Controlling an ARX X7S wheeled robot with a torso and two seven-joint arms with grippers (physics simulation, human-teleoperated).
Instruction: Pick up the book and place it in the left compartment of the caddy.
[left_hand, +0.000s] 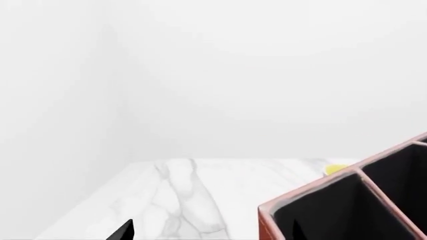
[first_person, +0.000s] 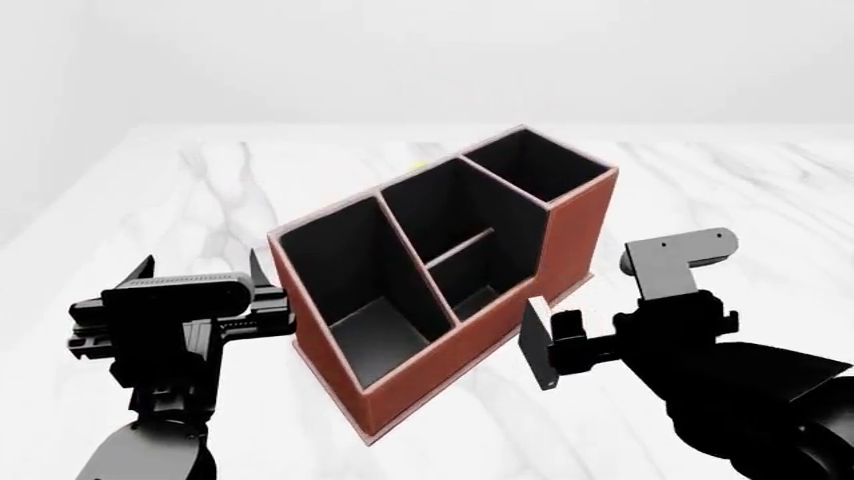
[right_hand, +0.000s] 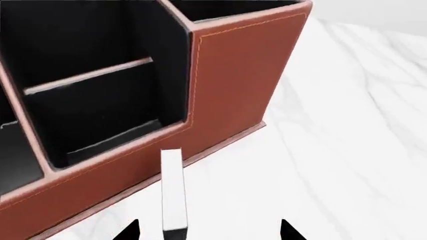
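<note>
The white marble table (first_person: 694, 190) is seen under everything. The caddy (first_person: 527, 262) is set on it at a slant, between the two arms. Its left compartment (first_person: 350, 280), the long black one at the near end, is seen open at the top and nothing is seen inside it.

The book (first_person: 538, 343) is stood on the table, just beside the caddy's near red wall and outside it. In the right wrist view the book (right_hand: 173, 190) is seen edge-on, with its white pages showing, and its long side is pointed toward the caddy (right_hand: 227, 85). The jaws are not closed on the book.

The left compartment is found to the left of the book, past the wall. So the book probably has to be lifted over the rim and carried left.

The left gripper (first_person: 200, 290) is nearer to that compartment, but nothing is held in it. Its jaws are spread apart.
</note>
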